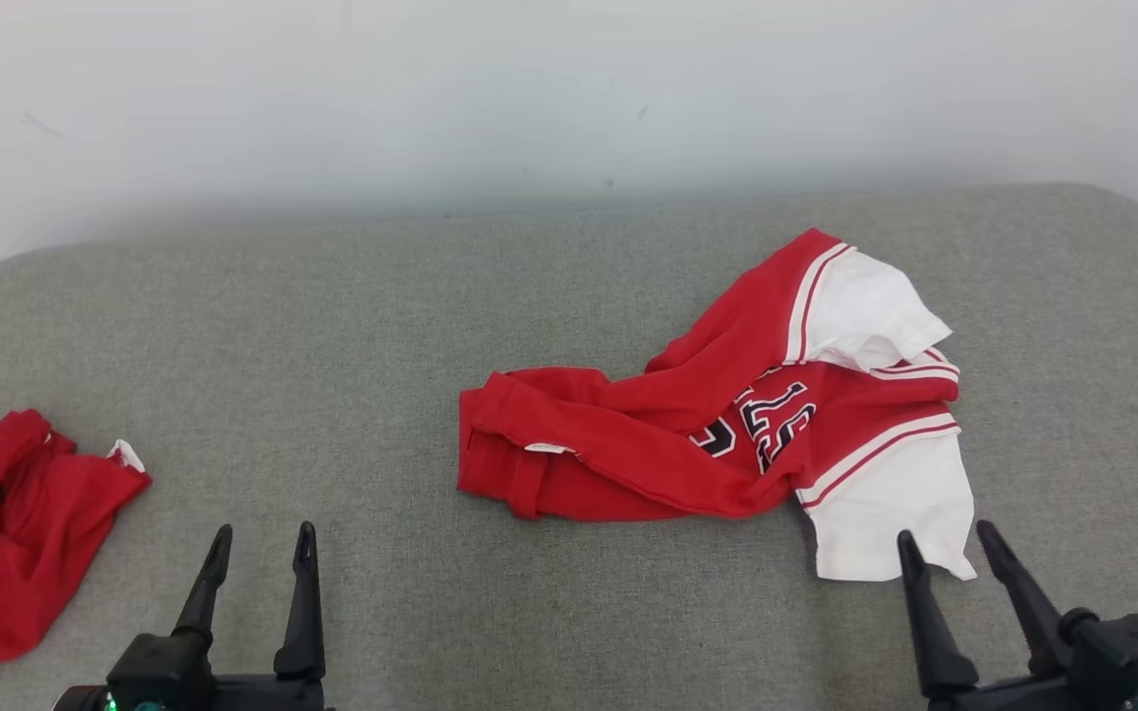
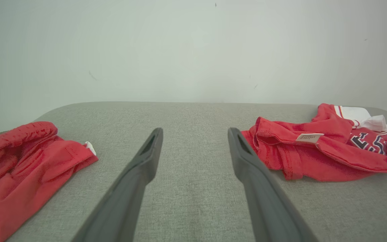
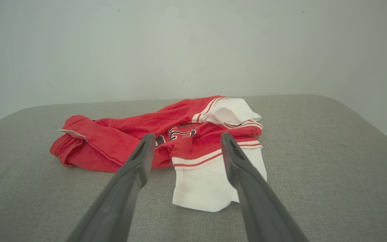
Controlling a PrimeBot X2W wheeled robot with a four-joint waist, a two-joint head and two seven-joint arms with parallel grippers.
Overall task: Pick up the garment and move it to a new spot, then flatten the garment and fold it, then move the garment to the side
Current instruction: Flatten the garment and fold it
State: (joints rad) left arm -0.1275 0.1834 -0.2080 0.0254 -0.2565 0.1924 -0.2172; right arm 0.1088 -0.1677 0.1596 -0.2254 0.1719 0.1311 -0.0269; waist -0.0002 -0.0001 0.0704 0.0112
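While nothing was grasped, left tool (image 1: 264, 528) and right tool (image 1: 945, 529) rested near, fingers apart, empty | garment (image 1: 727, 425): crumpled red-and-white jersey, right of centre on grey table (image 1: 332, 346), white sleeve just beyond right tool, likely first grip | red cloth (image 1: 6, 533): left, well apart.

The left pincer (image 2: 195, 131) stands wide open and empty over a grey fabric-covered surface (image 2: 193, 201), its two dark fingers (image 2: 136, 181) well apart. To its right lies a crumpled red and white jersey (image 2: 321, 158) with dark numerals and a pale label (image 2: 309, 137) showing. At the left edge lies a rumpled red garment (image 2: 22, 164). A pale wall (image 2: 193, 50) rises behind.
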